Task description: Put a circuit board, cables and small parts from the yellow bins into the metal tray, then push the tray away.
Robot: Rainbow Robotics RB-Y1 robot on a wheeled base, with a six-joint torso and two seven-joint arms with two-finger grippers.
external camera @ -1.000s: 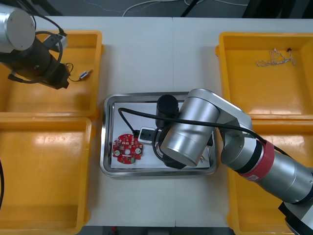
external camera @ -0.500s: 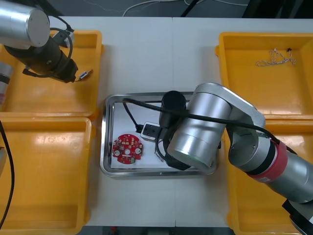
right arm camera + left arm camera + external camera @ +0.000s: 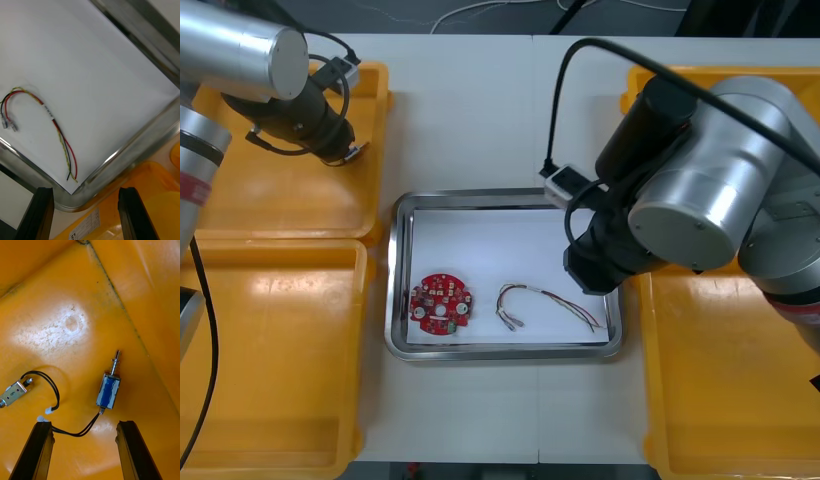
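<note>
Fetching a small metal part [image 3: 108, 389], seemingly. Front: left gripper [image 3: 348, 152] over the far-left bin [image 3: 280, 205]; board [image 3: 441, 304] and cable [image 3: 545, 303] lying in the tray [image 3: 395, 300], beside the right gripper [image 3: 590, 272]. Right wrist: spread, empty, cable just ahead. Left wrist: spread, empty, part just beyond the fingertips; next, lowering and closing on it.

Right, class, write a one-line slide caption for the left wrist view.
Left gripper, fingers open, poised inside a yellow bin, with a blue-bodied small metal part lying just beyond its fingertips.

light table [image 3: 480, 110]: four yellow bins [image 3: 270, 350] at sides, metal tray [image 3: 394, 300] between.
</note>
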